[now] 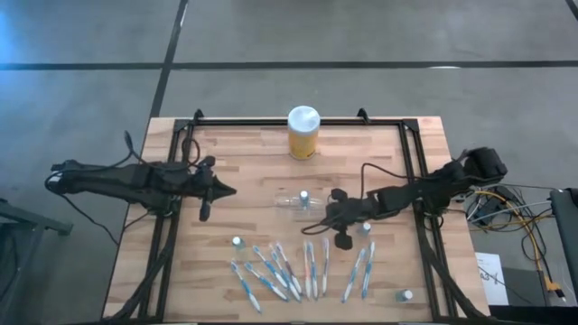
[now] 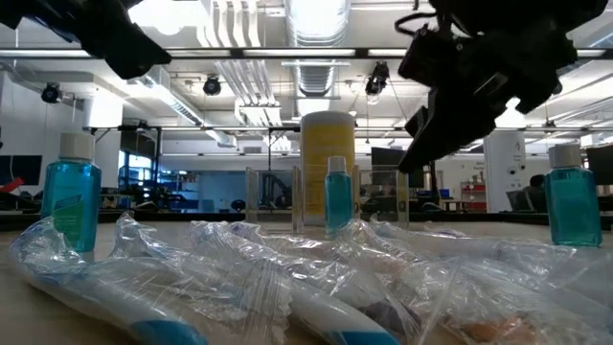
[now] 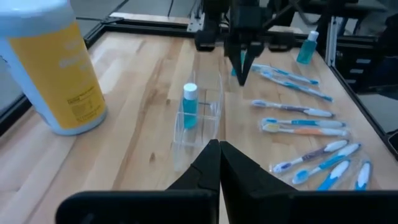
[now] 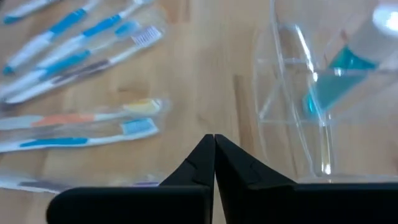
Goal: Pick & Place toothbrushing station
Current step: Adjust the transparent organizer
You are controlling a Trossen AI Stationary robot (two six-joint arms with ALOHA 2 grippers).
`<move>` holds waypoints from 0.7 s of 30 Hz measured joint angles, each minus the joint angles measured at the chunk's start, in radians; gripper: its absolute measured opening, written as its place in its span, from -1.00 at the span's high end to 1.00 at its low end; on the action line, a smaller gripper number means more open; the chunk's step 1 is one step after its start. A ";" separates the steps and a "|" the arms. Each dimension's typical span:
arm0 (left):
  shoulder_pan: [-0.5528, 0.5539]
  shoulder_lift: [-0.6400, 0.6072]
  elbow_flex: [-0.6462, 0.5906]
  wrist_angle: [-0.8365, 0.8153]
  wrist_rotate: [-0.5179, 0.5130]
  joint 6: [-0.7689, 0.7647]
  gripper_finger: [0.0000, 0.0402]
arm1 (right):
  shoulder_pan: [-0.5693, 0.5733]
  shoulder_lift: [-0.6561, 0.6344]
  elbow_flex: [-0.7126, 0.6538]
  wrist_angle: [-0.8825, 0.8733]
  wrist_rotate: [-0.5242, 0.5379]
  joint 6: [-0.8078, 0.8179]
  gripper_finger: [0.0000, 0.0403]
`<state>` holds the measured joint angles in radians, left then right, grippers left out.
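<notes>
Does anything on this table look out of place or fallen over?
Nothing looks spilled or broken. The clear holder holds one blue tube; the wrapped toothbrushes lie loosely scattered along the table's near edge, not in it.

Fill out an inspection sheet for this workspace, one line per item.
Surface: pale wooden table top in a black frame.
Job's things: clear plastic holder mid-table with one blue white-capped tube in it; wrapped blue-and-white toothbrushes lie in a row along the near edge; loose blue tubes stand nearby.
Clutter: yellow jar with white lid at the far edge.
Grippers: left gripper shut, empty, left of the holder; right gripper shut, empty, just right of the holder.
Cables: bundle of wires off the table's right side.
Surroundings: grey floor; lit hall behind.
</notes>
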<state>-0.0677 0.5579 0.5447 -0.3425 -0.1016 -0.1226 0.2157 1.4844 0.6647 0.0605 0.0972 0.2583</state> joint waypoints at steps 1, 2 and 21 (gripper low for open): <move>0.000 0.000 0.003 -0.003 -0.002 -0.001 0.98 | -0.004 0.005 0.000 -0.001 0.011 0.004 0.96; 0.000 0.000 0.006 -0.005 -0.002 -0.001 0.98 | -0.009 0.006 0.000 -0.005 0.016 0.007 0.96; 0.000 0.000 0.007 -0.050 -0.024 -0.010 0.96 | -0.077 0.005 0.000 -0.004 0.037 0.005 0.96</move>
<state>-0.0677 0.5583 0.5514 -0.3923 -0.1260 -0.1322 0.1384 1.4895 0.6647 0.0563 0.1341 0.2634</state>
